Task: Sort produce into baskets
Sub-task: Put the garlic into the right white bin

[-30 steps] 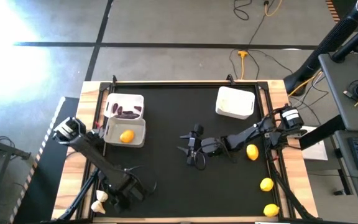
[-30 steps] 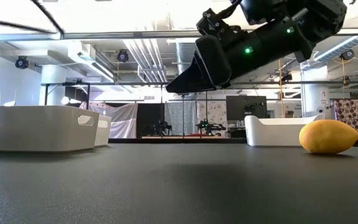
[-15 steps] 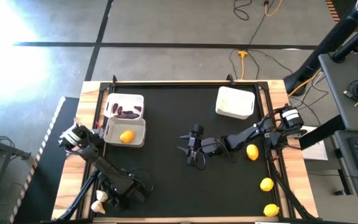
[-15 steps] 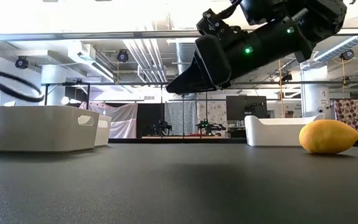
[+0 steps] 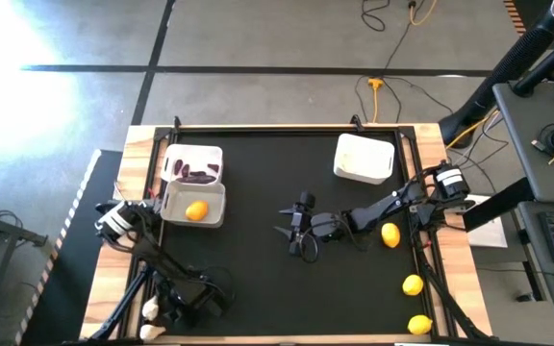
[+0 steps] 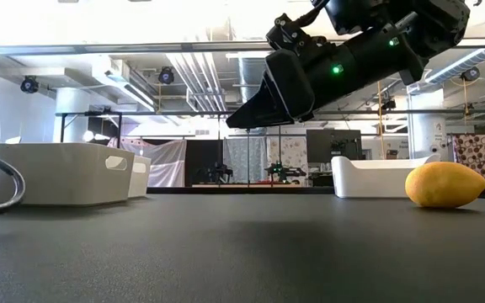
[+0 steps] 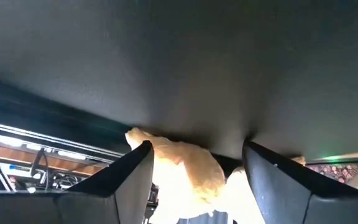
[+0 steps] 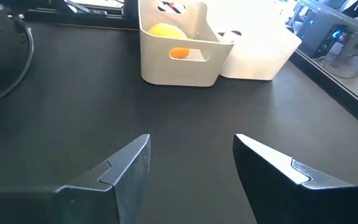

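Left arm has swung nearer the worktop's near-left corner since a sec ago; its gripper [image 5: 166, 309] now sits just beside the white garlic-like bulbs [image 5: 151, 308] at the worktop [image 5: 258, 288] edge. Right arm hasn't shifted.

Why laid out so: baskets go by kind. White plastic bin w/ dark purple pieces [image 5: 193, 161] at far left, white bin w/ one yellow lemon-like oval [image 5: 194, 203] just in front of it, touching or nearly so; third white bin [image 5: 364, 158] far right looks empty, prob. meant for garlic. Three lemon ovals, e.g. [image 5: 390, 234], lie loose on the right side.

Left jaws: parted, with a bulb [image 7: 185, 171] in view beyond them, not clamped from what shows. Right gripper [image 5: 296, 231] hovers mid-worktop, jaws parted, nothing between; nearest lemon well behind it.
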Controlling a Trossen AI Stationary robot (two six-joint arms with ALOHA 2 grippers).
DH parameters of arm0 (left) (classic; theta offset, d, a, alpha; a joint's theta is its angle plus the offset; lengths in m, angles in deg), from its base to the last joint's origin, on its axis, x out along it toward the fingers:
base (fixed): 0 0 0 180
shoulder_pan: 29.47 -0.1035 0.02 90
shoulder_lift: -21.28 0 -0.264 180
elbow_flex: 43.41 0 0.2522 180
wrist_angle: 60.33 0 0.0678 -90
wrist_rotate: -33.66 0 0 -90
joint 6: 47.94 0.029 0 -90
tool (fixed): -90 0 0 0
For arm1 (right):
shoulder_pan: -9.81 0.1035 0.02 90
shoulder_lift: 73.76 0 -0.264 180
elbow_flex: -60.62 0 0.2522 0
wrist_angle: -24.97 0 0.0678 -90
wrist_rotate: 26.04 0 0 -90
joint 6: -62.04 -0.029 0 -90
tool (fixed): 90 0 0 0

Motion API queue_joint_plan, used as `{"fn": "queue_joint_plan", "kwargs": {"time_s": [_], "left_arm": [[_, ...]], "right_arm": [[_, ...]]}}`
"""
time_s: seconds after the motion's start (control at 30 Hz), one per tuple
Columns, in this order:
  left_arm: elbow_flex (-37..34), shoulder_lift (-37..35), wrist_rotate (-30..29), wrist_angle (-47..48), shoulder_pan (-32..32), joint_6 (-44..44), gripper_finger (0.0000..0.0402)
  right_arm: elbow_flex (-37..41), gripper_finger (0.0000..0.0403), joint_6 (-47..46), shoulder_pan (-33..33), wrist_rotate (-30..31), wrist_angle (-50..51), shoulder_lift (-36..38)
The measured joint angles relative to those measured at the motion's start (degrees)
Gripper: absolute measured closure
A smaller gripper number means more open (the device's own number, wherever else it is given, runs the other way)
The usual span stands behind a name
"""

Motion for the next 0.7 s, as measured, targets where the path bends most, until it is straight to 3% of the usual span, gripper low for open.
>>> {"fn": "queue_joint_plan", "kwargs": {"time_s": [0.2, 0.33, 0.47, 0.7], "left_arm": [[0.0, 0.0, -0.1, 0.3, 0.2, 0.1, 0.0187], [0.4, -1.4, -0.7, 5.8, 0.1, -0.3, 0.0181], [2.3, -1.6, -2.3, 11.7, 0.2, -0.4, 0.0159], [3.7, -1.3, -2.4, 6.7, 1.4, -4.7, 0.0102]], "right_arm": [[0.0, 0.0181, -0.3, 0.0, 0.0, 0.0, 0.0], [0.0, 0.0181, -0.3, 0.0, 0.0, 0.0, 0.0], [0.0, 0.0181, -0.3, 0.0, 0.0, 0.0, 0.0], [0.0, 0.0181, -0.4, 0.0, 0.0, 0.2, 0.0]]}}
